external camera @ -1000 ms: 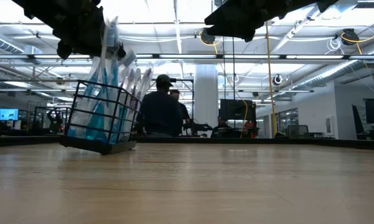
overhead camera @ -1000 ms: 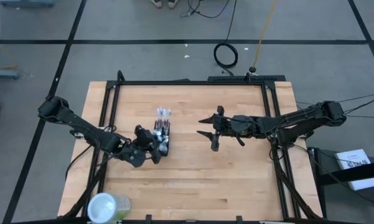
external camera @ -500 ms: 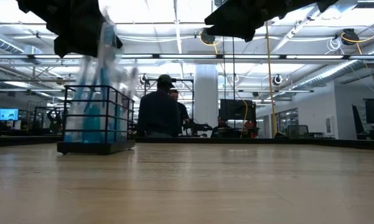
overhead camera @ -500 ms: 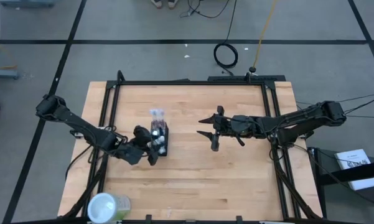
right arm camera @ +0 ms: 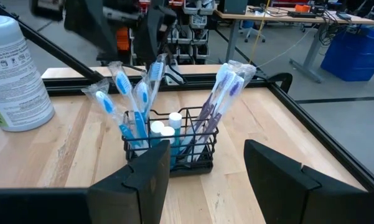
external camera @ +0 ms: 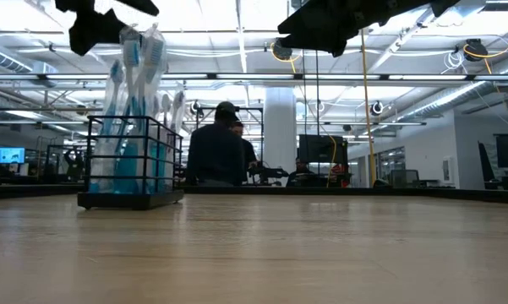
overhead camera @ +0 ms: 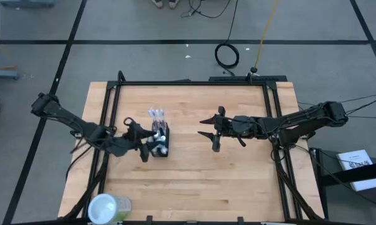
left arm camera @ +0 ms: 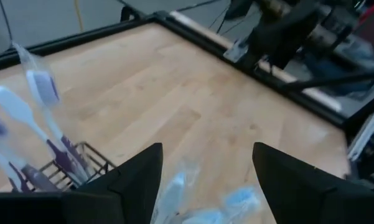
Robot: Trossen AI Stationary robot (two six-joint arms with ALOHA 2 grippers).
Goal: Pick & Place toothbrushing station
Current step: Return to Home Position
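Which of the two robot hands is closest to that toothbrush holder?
The left hand: it is open and right beside the black mesh toothbrush holder. The right hand, also open, hangs well apart on the holder's other side.

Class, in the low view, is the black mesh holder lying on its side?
No, the mesh holder stands upright with its base flat on the table, toothbrushes sticking up from it.
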